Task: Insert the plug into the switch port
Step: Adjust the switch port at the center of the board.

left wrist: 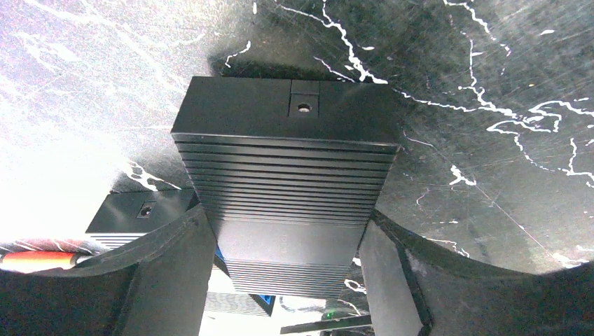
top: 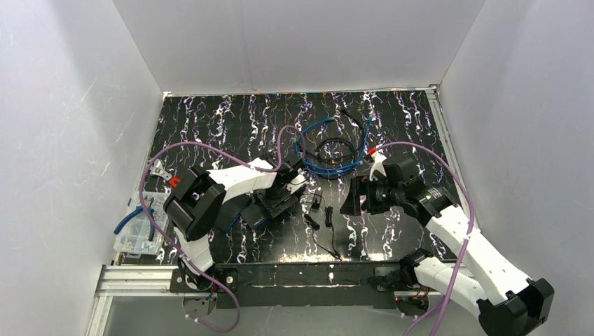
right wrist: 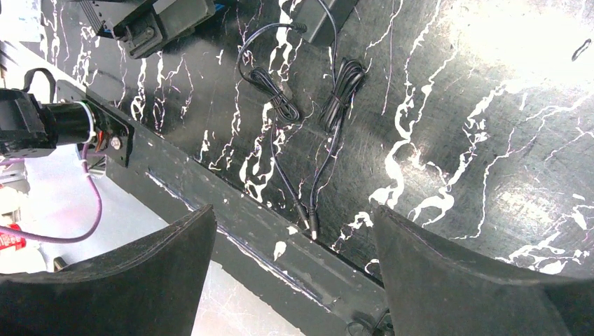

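My left gripper [top: 280, 190] is shut on a black ribbed switch box [top: 274, 204] at the table's middle left. In the left wrist view the switch [left wrist: 287, 161] sits between both fingers [left wrist: 175, 273], its end face with a small round port [left wrist: 303, 108] pointing away. My right gripper [top: 348, 198] is open and empty, hovering right of two thin black cables [top: 319, 217]. In the right wrist view the two barrel plugs [right wrist: 313, 227] lie side by side on the table's front edge, ahead of and between my open right fingers [right wrist: 420, 266], not touched.
A coil of blue and black cables [top: 329, 150] lies behind the grippers. A clear parts box with blue pliers [top: 136, 227] stands at the left edge. A second black box [left wrist: 133, 213] lies beside the held switch. A black power adapter [right wrist: 329, 14] joins the cables.
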